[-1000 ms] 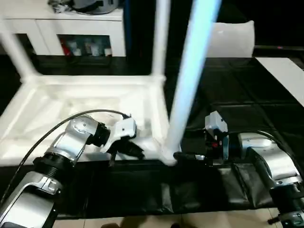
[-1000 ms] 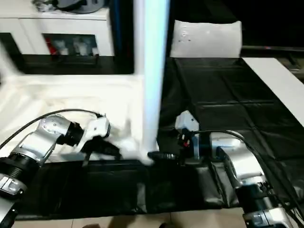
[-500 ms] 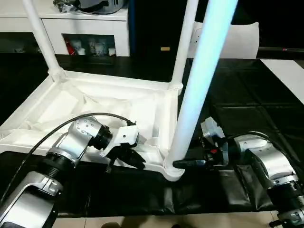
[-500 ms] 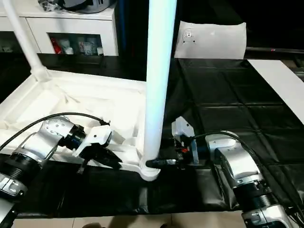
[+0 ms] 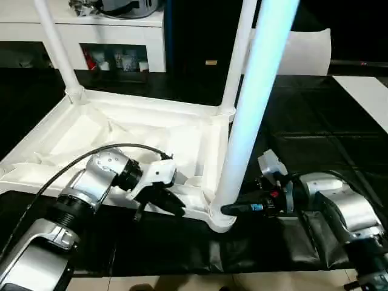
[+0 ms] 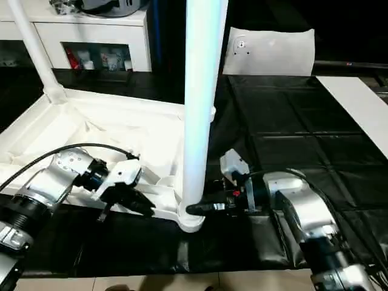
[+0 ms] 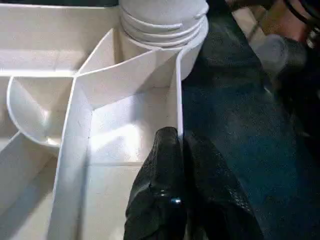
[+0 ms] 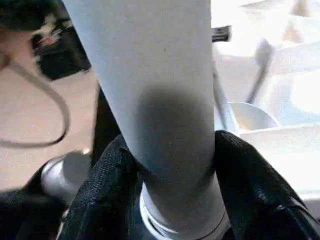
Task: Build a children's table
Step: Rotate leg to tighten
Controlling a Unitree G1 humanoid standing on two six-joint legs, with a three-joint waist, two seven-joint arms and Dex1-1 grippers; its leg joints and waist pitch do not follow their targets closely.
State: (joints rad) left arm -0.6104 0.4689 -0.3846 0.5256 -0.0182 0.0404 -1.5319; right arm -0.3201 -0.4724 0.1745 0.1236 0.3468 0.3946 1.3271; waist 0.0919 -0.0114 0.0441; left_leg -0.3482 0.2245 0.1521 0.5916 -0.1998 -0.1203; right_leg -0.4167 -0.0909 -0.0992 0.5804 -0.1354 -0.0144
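- On the black work surface (image 5: 315,121) lies the table top (image 5: 121,133), upside down, with its ribbed side up; it sits toward the left of the head views
- at its far left corner a white leg (image 5: 57,51) stands up from a round socket; at the far right corner another leg (image 5: 236,60) stands up too
- the left gripper (image 5: 162,200) is at the near edge of the top; its two black fingers (image 7: 170,165) are pressed together on a thin white rib wall (image 7: 179,100), just beside the near right corner socket
- a third leg (image 6: 200,103), the nearest one, stands in that near right socket (image 6: 191,219)
- the right gripper (image 6: 203,209) reaches in from the right; its black fingers (image 8: 250,185) hug the bottom of this leg, one on each side, touching it
- behind the top stands a white cabinet (image 5: 109,36) with shelves
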